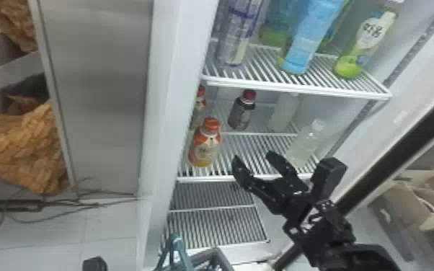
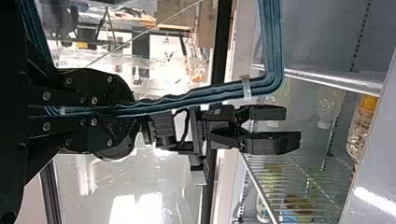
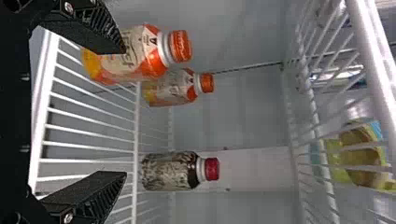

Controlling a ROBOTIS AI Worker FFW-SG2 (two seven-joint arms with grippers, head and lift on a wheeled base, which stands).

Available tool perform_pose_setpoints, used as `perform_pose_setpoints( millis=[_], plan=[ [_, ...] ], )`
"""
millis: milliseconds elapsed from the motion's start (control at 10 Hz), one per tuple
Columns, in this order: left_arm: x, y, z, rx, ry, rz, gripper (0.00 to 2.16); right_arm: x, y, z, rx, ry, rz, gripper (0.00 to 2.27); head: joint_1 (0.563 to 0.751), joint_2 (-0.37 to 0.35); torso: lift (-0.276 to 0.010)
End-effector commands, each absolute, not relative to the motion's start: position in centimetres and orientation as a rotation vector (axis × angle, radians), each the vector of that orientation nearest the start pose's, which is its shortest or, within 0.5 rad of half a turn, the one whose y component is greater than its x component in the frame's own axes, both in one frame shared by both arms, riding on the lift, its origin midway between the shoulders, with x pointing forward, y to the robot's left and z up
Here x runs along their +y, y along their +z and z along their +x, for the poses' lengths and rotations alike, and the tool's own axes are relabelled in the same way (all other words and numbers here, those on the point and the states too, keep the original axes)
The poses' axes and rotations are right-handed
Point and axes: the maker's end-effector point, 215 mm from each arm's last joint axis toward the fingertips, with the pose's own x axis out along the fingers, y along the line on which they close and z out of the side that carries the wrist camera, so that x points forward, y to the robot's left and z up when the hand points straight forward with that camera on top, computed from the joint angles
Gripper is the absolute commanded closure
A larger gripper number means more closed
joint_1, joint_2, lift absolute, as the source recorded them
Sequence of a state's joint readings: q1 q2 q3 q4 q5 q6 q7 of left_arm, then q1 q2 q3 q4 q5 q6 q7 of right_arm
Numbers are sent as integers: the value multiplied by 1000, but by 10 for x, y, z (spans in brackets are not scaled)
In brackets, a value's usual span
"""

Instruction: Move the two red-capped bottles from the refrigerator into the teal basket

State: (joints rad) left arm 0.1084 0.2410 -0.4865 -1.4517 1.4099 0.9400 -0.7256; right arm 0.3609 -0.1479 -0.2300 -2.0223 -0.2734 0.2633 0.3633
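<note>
Orange-red caps on two matching bottles, front bottle (image 1: 205, 147) and rear bottle (image 1: 199, 108), both upright on the refrigerator shelf (image 1: 205, 178). Taking the head view as a clock dial centred on the right gripper (image 1: 253, 156): front bottle just past nine o'clock, rear bottle between ten and eleven, dark bottle (image 1: 241, 114) with a deep red cap close to twelve, clear bottle (image 1: 303, 144) near three. Probably the orange-red pair for this job, though not certain, given the dark bottle's cap.

Right gripper empty, with fingers spread apart, by the shelf's front edge. Left gripper (image 2: 130, 109) with fingers together, clamped on the handle (image 2: 191, 95) of the teal basket (image 1: 217, 251), down at seven o'clock, lower than the shelf.

Apparently early in the task: no bottle in grasp, and the matching pair yet to be lifted out and set down in the basket. Impossible to tell about basket contents, with the inside cut off at the view's edge.

Likely next: line up on the front bottle, close around its body, draw out past the shelf edge, lower toward seven o'clock. Then the same for the rear bottle, with a deeper reach. Watch for a nudge to the dark bottle on the way in.
</note>
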Motion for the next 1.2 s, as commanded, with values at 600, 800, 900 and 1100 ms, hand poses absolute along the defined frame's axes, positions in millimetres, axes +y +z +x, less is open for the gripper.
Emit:
perform_pose_setpoints(
  millis=[600,800,900,1100],
  plan=[
    [-102,-396,246,1014,-1286,-1514,1087,-317,-307,508,-67,114,-92,16,695,-350,-228],
    [-103,-396,244,1020,-1290,-1511,1087,-324,-312,518,-63,87,-118,7,695,-350,-228],
    [-103,-396,244,1020,-1290,-1511,1087,-324,-316,525,-59,84,-115,4,695,-350,-228],
    [-103,-396,245,1021,-1292,-1508,1087,-326,-326,542,-38,82,-102,-2,695,-350,-228]
  ],
)
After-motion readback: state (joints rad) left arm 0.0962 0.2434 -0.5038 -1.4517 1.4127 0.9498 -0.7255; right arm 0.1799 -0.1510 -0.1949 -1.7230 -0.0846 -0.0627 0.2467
